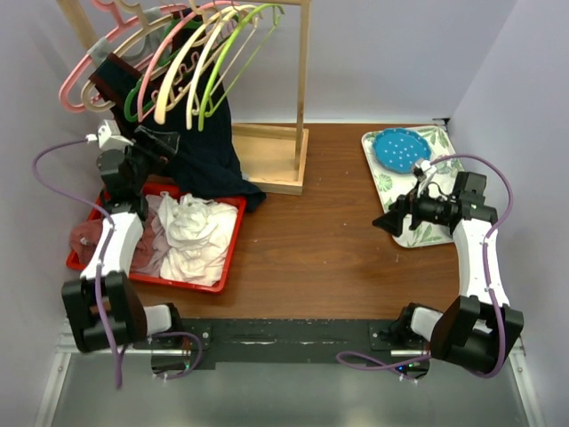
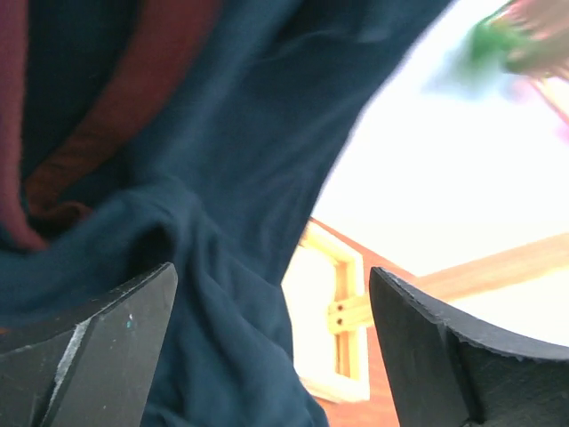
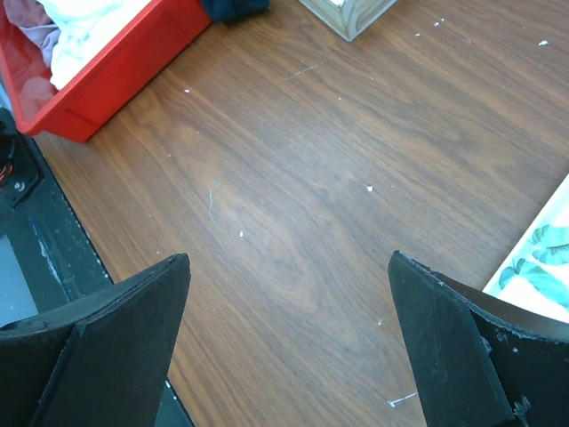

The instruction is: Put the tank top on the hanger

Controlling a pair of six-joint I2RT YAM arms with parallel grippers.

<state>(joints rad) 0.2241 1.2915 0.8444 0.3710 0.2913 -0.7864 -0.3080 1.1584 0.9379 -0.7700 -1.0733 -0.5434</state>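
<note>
The navy tank top (image 1: 200,142) hangs from the rack at the back left, its top edge draped over the tan hanger (image 1: 92,92), and its hem reaches the table by the rack base. My left gripper (image 1: 153,151) is open at the top's left side. In the left wrist view the navy cloth (image 2: 222,178) with its dark red trim (image 2: 133,98) fills the left half and hangs between the wide-apart jaws of the left gripper (image 2: 271,347). My right gripper (image 1: 387,222) is open and empty above bare table, and so it shows in the right wrist view (image 3: 289,338).
Pink (image 1: 76,76), pale yellow (image 1: 178,80) and green hangers (image 1: 227,62) crowd the rack, whose wooden post (image 1: 304,71) and base (image 1: 276,160) stand mid-back. A red bin (image 1: 231,253) holds white and pink garments. A leaf-patterned tray (image 1: 427,233) with a blue plate (image 1: 400,149) lies right.
</note>
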